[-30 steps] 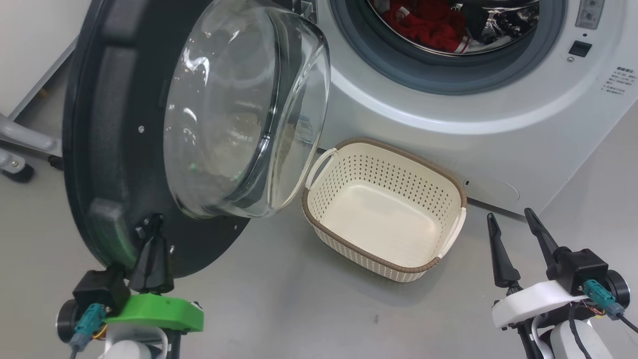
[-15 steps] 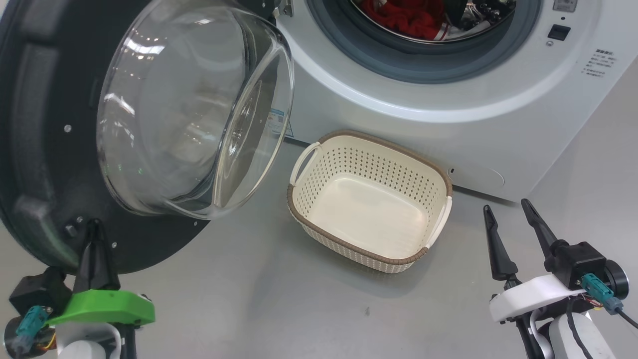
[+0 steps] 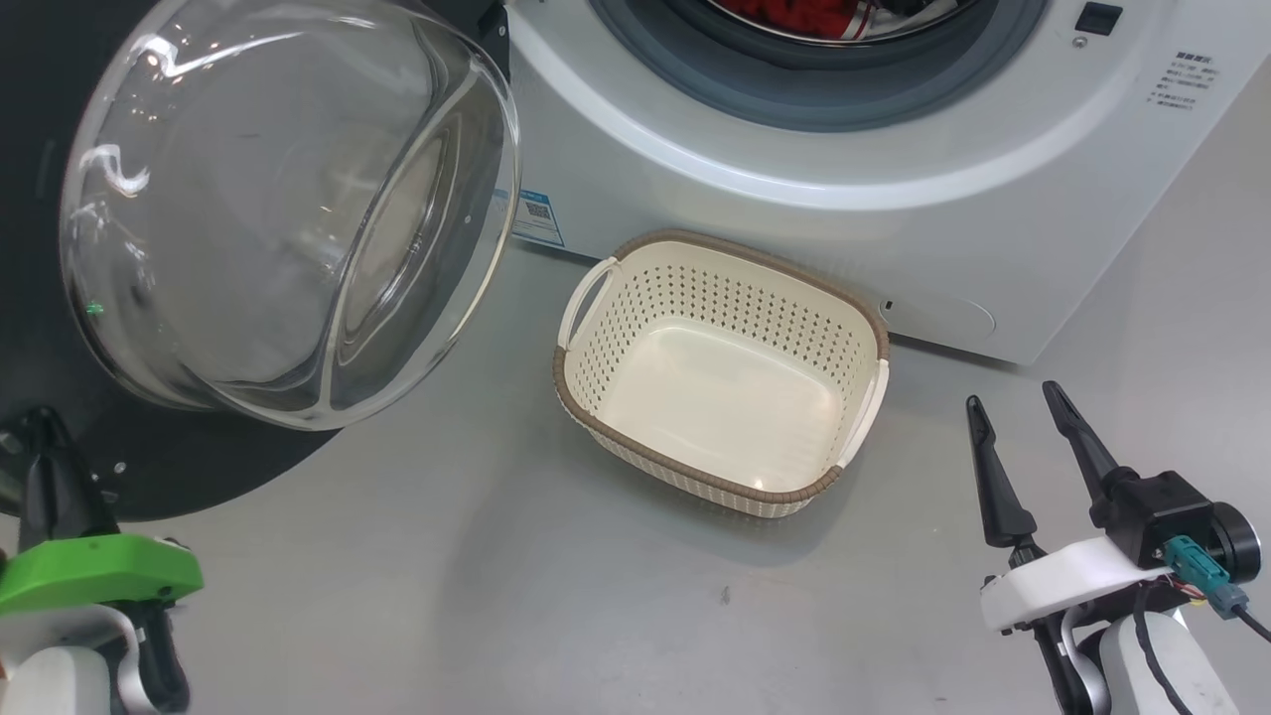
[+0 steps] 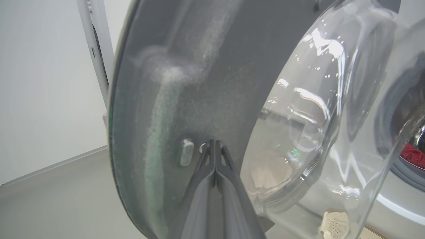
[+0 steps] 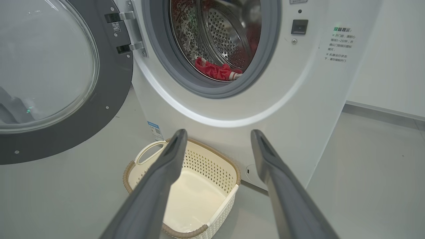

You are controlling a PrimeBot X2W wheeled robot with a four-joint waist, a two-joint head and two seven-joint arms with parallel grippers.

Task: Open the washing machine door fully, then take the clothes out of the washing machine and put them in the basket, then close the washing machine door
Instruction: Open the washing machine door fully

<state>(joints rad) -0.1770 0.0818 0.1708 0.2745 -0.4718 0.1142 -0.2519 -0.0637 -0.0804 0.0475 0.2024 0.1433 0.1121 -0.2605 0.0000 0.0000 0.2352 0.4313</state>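
The washing machine door (image 3: 199,467) stands swung out to the left, its clear glass bowl (image 3: 288,199) bulging toward me. My left gripper (image 3: 45,452) is shut, and its tips (image 4: 215,143) rest against the black inner ring of the door (image 4: 199,66) beside the glass. Inside the drum of the white washing machine (image 3: 794,169) lie the red clothes (image 5: 215,70), a strip of the clothes (image 3: 784,8) showing at the head view's top edge. The cream basket (image 3: 695,487) sits empty on the floor before the machine. My right gripper (image 3: 1012,395) hovers open to the basket's right, holding nothing.
The grey floor spreads around the basket (image 5: 229,162). A white wall and a pale upright frame (image 4: 96,49) stand behind the door on the left. In the right wrist view, my open right gripper (image 5: 219,132) points at the machine front (image 5: 298,99) below the drum mouth.
The door has swung wider to the left with my shut left gripper travelling left against it. The head camera has shifted too. The right gripper stays open in place.
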